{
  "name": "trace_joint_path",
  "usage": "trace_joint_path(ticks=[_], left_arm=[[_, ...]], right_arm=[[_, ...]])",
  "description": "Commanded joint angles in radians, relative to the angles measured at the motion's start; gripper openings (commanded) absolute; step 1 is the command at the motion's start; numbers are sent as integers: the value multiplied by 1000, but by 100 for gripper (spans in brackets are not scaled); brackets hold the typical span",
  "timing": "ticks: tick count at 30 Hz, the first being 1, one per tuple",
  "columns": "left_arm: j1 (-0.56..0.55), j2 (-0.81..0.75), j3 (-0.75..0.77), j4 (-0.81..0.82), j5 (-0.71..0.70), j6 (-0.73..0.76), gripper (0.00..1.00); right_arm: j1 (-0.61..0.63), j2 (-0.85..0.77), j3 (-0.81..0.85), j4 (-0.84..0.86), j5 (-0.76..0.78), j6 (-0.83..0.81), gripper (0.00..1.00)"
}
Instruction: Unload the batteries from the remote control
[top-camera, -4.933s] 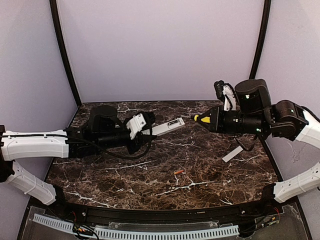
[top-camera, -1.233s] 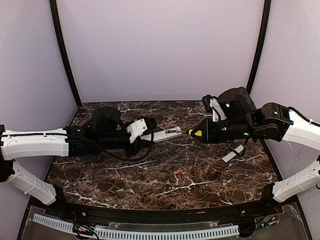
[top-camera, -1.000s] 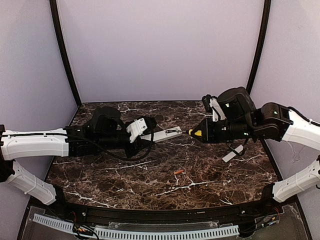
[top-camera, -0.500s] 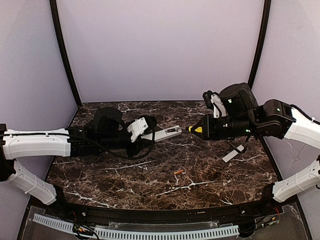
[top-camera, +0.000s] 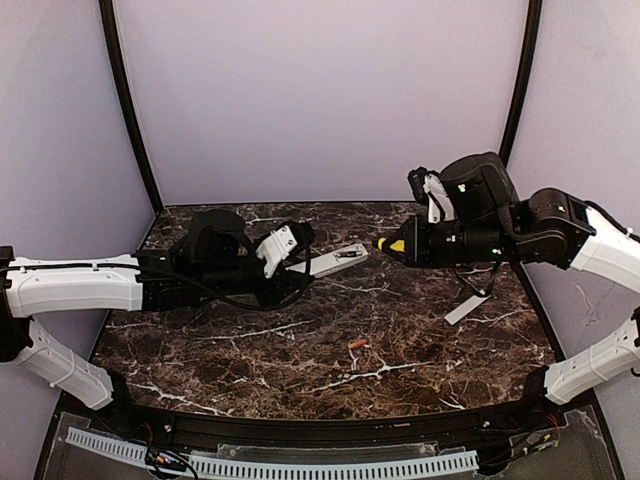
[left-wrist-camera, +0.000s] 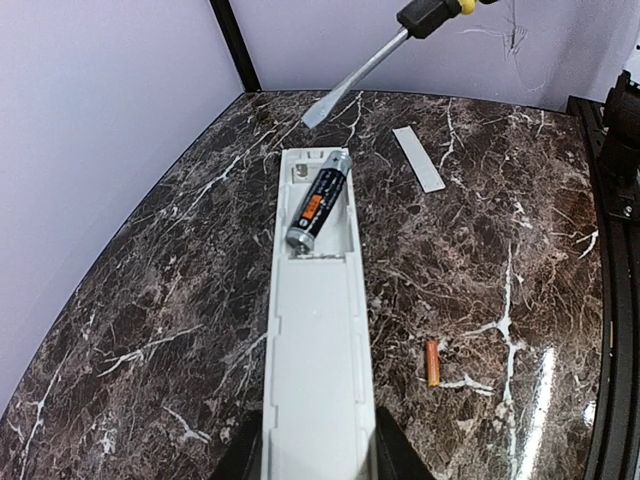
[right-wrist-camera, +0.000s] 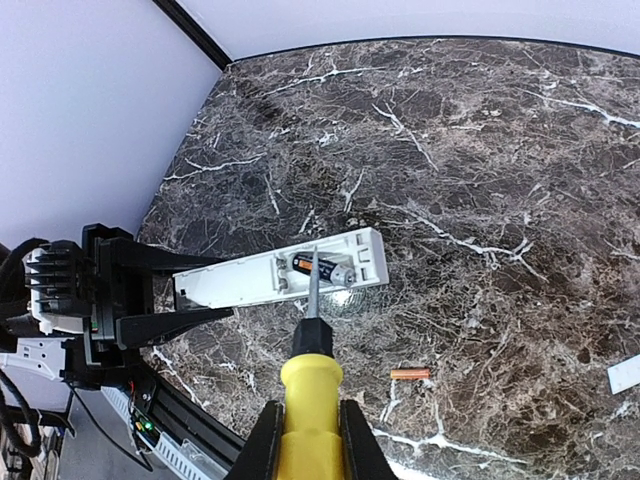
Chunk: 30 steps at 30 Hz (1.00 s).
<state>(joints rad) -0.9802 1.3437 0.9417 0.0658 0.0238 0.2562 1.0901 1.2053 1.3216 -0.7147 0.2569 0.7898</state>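
Left pincer (left-wrist-camera: 318, 452) clamps the remote control (left-wrist-camera: 315, 340) above the surface (left-wrist-camera: 500, 250), bay up. One battery (left-wrist-camera: 319, 200) sits tilted in the bay and a second battery (left-wrist-camera: 433, 362) lies loose on the surface. Right pincer (right-wrist-camera: 310, 440) grips the screwdriver (right-wrist-camera: 312, 390), tip over the remote's bay.

Soft, even light from above fills my booth, and shadows stay faint. The glossy table (left-wrist-camera: 545, 370) throws white glare near its edge in my left wrist view. My left fingers (left-wrist-camera: 245, 460) sit dark and blurred against the lens.
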Motion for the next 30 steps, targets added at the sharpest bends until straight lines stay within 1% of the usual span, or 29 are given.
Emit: trace_joint_path(ticks=[1,6,8,12,16,22,30], left_arm=[[-5,2,25,36,29,-47,0],[-5,19,26,44,-1,-72,0],[-5,27,28,50,-59,-85,0],[-5,36,27,74,-163,-113,0],[-6,32,7,122,-255,-117,0],[-5,13,-35,173,-276,-71,0],[-6,-11,-61,209,-270,-29,0]], right_arm=[[4,22,33,0,6,-8,0],[4,28,63,-6,-8,-2,0],[4,26,71,-17,-19,21,0],[4,29,65,-38,-52,125,0],[11,44,44,-15,-90,197,0],[11,87,62,12,-78,256,0],[10,111,72,129,-98,317,0]])
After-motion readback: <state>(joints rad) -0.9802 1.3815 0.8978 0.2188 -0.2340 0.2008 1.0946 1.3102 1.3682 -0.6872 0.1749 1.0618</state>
